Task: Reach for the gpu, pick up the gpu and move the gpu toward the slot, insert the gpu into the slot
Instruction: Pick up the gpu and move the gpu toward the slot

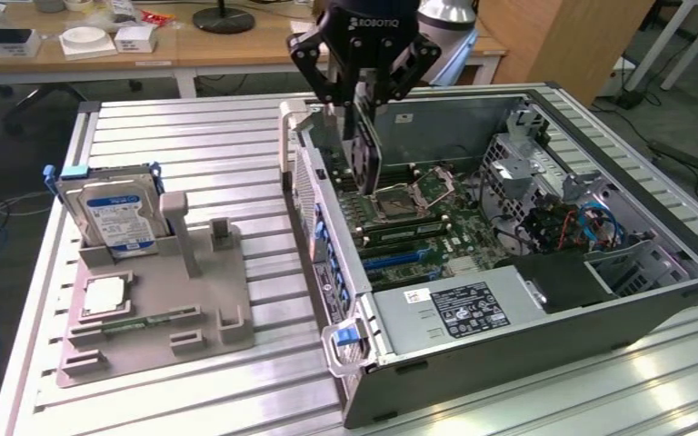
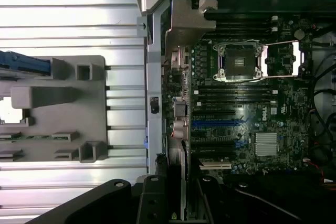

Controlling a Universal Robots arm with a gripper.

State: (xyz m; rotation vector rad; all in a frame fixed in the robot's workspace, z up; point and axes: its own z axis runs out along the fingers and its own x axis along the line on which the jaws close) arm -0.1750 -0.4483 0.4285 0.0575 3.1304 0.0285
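The gpu (image 1: 369, 156) hangs upright, clamped between the gripper's (image 1: 363, 109) fingers, over the motherboard (image 1: 446, 222) at the far left of the open case (image 1: 531, 350). At the exterior view's left, a grey tray (image 1: 210, 309) holds a hard drive (image 1: 113, 213).

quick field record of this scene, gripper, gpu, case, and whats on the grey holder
gripper: shut on the gpu, above the open case
gpu: held upright on edge, hanging over the motherboard
computer case: lying on its side, panel off, on the slatted table
grey holder: beside the case, on the exterior view's left
hard drive: standing upright in the holder
processor chip: lying flat on the holder
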